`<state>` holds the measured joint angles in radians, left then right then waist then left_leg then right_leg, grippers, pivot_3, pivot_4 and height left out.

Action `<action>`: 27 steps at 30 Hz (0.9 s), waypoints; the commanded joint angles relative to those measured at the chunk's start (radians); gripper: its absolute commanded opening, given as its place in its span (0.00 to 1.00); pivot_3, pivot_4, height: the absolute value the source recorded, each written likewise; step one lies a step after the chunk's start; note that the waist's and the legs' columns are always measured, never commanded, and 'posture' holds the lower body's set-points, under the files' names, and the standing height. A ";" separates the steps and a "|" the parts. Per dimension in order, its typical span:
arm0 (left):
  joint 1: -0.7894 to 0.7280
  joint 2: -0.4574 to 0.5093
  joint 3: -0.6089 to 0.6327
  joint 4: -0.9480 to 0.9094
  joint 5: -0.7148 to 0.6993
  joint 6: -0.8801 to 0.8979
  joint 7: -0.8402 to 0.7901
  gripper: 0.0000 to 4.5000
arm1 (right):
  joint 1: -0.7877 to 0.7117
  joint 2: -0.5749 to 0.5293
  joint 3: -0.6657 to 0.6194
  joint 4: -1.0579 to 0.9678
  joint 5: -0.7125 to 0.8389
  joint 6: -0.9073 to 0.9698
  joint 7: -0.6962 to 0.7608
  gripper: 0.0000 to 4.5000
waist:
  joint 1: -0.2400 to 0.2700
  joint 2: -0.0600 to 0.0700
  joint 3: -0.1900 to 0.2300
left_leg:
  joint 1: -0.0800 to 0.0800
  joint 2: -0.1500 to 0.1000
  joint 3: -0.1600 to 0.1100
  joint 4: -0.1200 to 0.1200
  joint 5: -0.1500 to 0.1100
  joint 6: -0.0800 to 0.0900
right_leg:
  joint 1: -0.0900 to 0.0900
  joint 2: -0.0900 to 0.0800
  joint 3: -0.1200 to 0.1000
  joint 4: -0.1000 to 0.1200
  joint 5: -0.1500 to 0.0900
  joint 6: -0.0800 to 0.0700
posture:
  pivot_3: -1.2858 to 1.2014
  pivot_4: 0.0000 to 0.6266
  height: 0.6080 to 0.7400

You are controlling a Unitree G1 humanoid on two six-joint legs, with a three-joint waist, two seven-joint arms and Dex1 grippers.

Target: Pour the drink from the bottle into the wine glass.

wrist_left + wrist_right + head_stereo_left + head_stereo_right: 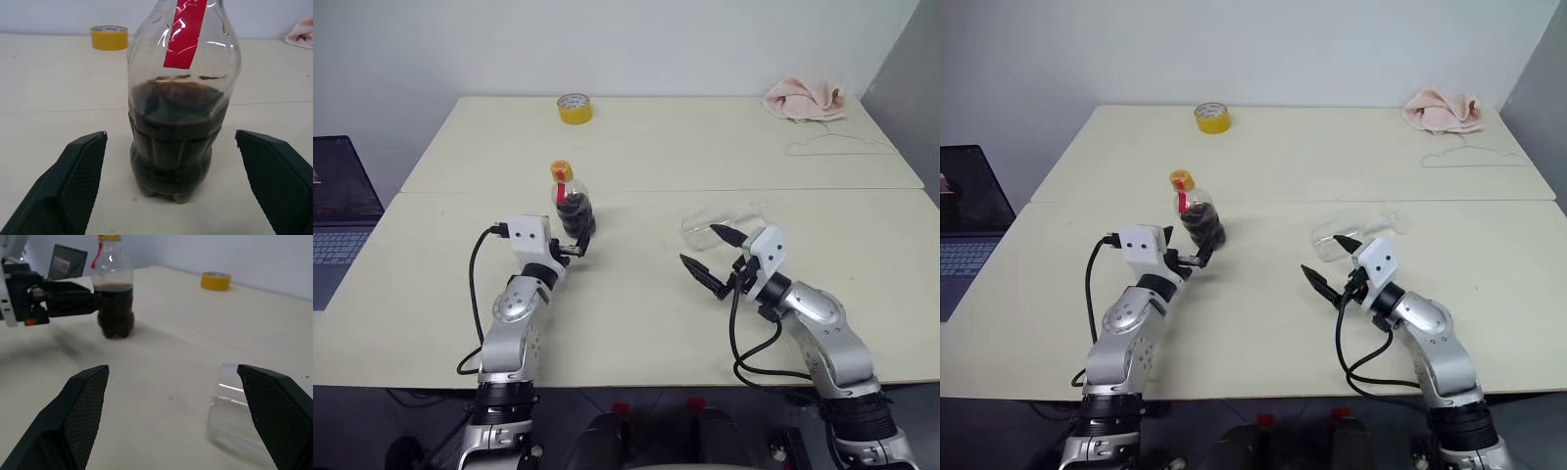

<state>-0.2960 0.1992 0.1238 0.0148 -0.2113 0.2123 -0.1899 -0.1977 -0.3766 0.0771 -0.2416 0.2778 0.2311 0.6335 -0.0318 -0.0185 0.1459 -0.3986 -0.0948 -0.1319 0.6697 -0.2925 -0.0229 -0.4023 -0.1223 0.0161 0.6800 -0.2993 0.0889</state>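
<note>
On the cream table (636,323), reading from the left, a laptop (337,220) is seen at the left edge, well apart from everything else. Next comes the left gripper (576,243), held level and pointed forward, its two black fingers (73,186) spread wide with nothing between them but air. Directly ahead of it, standing upright, is the bottle (571,203), its yellow-orange cap still on and the drink (173,147) filling roughly the lower half. In the left wrist view the bottle's body is framed between the two fingers but is not yet touched by either; it is judged that only a short advance forward is needed before the jaws can be closed on its waist. A yellow tape roll (574,108) lies far behind, near the back edge.

Further right, the right gripper (708,257) is likewise spread wide and empty, angled forward and toward the left. Just beyond it the wine glass (724,220) is lying on its side, its long axis running roughly across the table. It lies nearer to the right arm than to the left, so it is judged that this glass must be stood upright before any pouring.

At the far right corner a pink cloth (805,99) and a wire hanger (837,147) are seen.
</note>
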 commanded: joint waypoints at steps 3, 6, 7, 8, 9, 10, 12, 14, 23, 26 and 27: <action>-0.075 0.015 0.002 0.081 0.018 -0.055 -0.023 0.99 | -0.021 -0.004 -0.003 -0.038 0.020 0.010 0.015 1.00 | 0.000 0.000 0.000 | 0.000 0.000 0.000 0.000 0.000 0.000 | 0.000 0.000 0.000 0.000 0.000 0.000 | 0.52 0.24 1.00; -0.114 0.015 0.001 0.131 0.025 -0.082 -0.034 0.99 | -0.019 -0.007 -0.008 -0.031 0.021 0.014 0.014 1.00 | 0.001 0.000 0.000 | -0.001 0.000 0.000 0.001 0.000 0.000 | 0.000 0.000 -0.001 0.000 0.000 0.000 | 0.52 0.24 1.00; -0.120 0.015 -0.001 0.141 0.027 -0.089 -0.038 0.99 | -0.018 -0.009 -0.010 -0.030 0.021 0.014 0.015 1.00 | 0.001 0.000 0.000 | -0.001 0.000 0.000 0.001 0.000 0.000 | 0.000 0.000 0.000 0.000 0.000 0.000 | 0.52 0.24 1.00; -0.126 0.015 -0.002 0.152 0.028 -0.095 -0.040 0.99 | -0.017 -0.011 -0.011 -0.030 0.021 0.014 0.015 1.00 | 0.001 0.000 0.000 | -0.001 0.000 0.000 0.001 0.000 0.000 | 0.000 0.000 0.000 0.000 0.000 0.000 | 0.52 0.24 1.00; -0.134 0.015 -0.002 0.164 0.029 -0.101 -0.042 0.99 | -0.016 -0.013 -0.012 -0.030 0.021 0.014 0.016 1.00 | 0.000 0.000 0.000 | -0.001 0.000 0.000 0.001 0.000 0.000 | 0.000 0.000 0.000 0.000 0.000 0.000 | 0.52 0.24 1.00; -0.147 0.017 -0.005 0.186 0.038 -0.113 -0.041 0.99 | -0.015 -0.015 -0.013 -0.031 0.021 0.014 0.016 1.00 | 0.000 0.000 0.000 | -0.001 0.000 0.000 0.001 0.000 0.000 | 0.000 0.000 0.000 0.000 0.000 0.000 | 0.52 0.24 1.00; -0.177 0.020 -0.014 0.235 0.056 -0.136 -0.046 0.99 | -0.016 -0.021 -0.016 -0.029 0.024 0.016 0.017 1.00 | 0.001 0.000 0.000 | -0.001 0.000 0.000 0.001 0.000 0.000 | 0.000 0.000 -0.001 0.000 0.000 0.000 | 0.52 0.24 1.00; -0.213 0.012 -0.010 0.286 0.055 -0.159 -0.048 0.99 | -0.021 -0.024 -0.018 -0.030 0.026 0.021 0.016 1.00 | 0.001 0.000 0.000 | -0.001 0.000 -0.001 0.002 0.000 0.000 | 0.000 0.000 -0.001 0.000 0.000 0.000 | 0.52 0.24 1.00; -0.268 -0.006 -0.015 0.390 0.060 -0.245 -0.072 0.91 | -0.028 -0.030 -0.023 -0.035 0.028 0.028 0.016 1.00 | 0.000 -0.001 0.000 | -0.001 -0.001 -0.001 0.003 0.000 0.000 | 0.000 0.000 -0.001 0.001 0.000 0.000 | 0.52 0.24 1.00; -0.262 -0.016 -0.013 0.389 0.058 -0.250 -0.066 0.73 | -0.028 -0.030 -0.023 -0.038 0.027 0.030 0.015 1.00 | 0.002 -0.001 0.000 | -0.002 -0.001 -0.001 0.004 0.000 0.000 | 0.000 0.000 -0.001 0.001 0.000 0.000 | 0.52 0.24 1.00; -0.257 -0.017 -0.013 0.387 0.058 -0.251 -0.065 0.68 | -0.029 -0.029 -0.024 -0.038 0.027 0.030 0.014 1.00 | 0.002 -0.001 0.000 | -0.002 -0.001 -0.001 0.004 0.000 0.000 | 0.000 0.000 -0.001 0.001 0.000 0.000 | 0.52 0.24 1.00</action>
<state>-0.5408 0.1870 0.1138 0.4191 -0.1538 -0.0135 -0.2524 -0.2111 -0.4008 0.0714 -0.2404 0.2958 0.2694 0.6474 -0.0299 -0.0191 0.1462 -0.4007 -0.0957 -0.1332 0.6740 -0.2925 -0.0229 -0.4025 -0.1228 0.0148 0.6807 -0.2992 0.0890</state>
